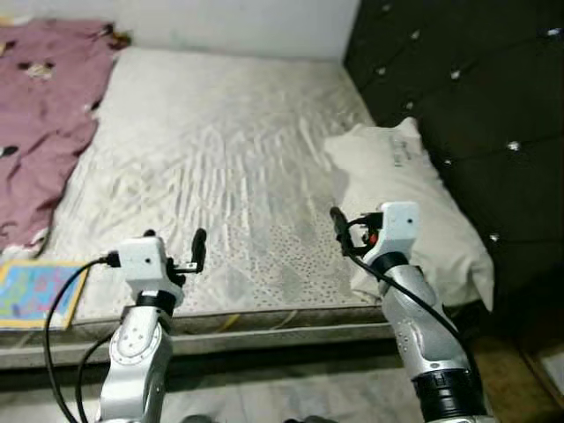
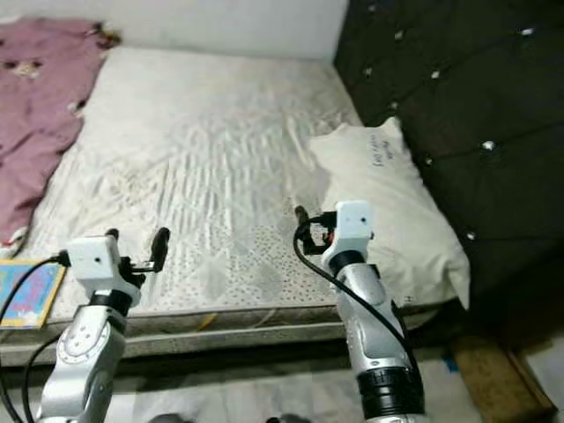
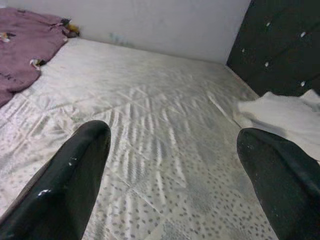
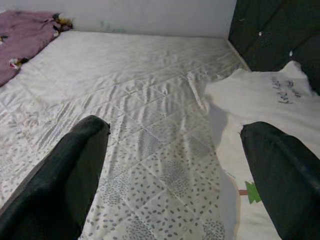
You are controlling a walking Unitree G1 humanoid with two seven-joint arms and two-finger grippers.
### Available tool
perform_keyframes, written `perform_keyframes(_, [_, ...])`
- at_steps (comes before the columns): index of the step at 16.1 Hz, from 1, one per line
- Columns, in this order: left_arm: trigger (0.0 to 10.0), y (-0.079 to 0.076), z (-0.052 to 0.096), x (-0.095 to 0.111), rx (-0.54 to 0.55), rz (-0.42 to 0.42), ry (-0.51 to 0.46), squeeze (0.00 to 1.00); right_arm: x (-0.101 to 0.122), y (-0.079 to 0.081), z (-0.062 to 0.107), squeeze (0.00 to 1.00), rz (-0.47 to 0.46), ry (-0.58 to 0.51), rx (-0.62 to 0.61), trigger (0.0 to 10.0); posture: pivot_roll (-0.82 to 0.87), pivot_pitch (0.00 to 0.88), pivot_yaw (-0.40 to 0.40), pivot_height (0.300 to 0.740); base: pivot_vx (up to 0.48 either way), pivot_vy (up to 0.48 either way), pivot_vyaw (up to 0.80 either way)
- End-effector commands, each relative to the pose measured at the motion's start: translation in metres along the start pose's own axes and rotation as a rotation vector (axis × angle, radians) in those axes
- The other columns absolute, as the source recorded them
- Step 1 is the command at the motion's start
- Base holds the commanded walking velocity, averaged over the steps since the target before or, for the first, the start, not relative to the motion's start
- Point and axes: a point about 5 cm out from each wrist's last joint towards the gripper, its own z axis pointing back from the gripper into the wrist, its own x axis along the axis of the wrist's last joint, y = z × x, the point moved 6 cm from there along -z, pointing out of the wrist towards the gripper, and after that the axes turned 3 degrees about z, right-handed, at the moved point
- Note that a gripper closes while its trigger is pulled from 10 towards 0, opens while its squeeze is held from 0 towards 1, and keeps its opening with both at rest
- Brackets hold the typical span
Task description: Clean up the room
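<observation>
bare quilted mattress (image 1: pixel 220 167) lies on a raised bed against a dark tufted headboard (image 1: pixel 467 97). purple blanket (image 1: pixel 40 123) is bunched on its far left side, white pillow (image 1: pixel 414 203) at the right by the headboard, colourful book (image 1: pixel 31 293) on the near left edge. left gripper (image 3: pixel 170 175) and right gripper (image 4: pixel 175 175) hover over the near edge, fingers spread, holding nothing.

Lying wide and creased: white quilted mattress (image 1: pixel 229 159), carrying grey speckled patches near its front edge. Standing upright along the mattress's right edge: black padded headboard (image 1: pixel 476 88), studded with shiny buttons. Running behind the mattress's far edge: plain white wall (image 1: pixel 238 26). Showing below the front edge: pale grey floor (image 1: pixel 291 388).
</observation>
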Motion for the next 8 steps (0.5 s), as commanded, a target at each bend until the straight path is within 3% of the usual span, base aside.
perform_keyframes(1, [10.0,0.0038,0.001,0.0022,0.001,-0.013,-0.004,0.0,0.0055,0.0027,-0.0013,0.0,-0.003,-0.018,0.008,10.0,-0.02,0.11,-0.121,0.74,0.0,0.476,0.0])
perform_keyframes(8, [10.0,0.0012,0.0007,0.0012,-0.012,0.003,-0.002,0.0,0.0036,0.0096,-0.0051,0.0,0.012,-0.011,0.032,10.0,-0.02,0.115,-0.124,0.74,0.0,0.471,0.0])
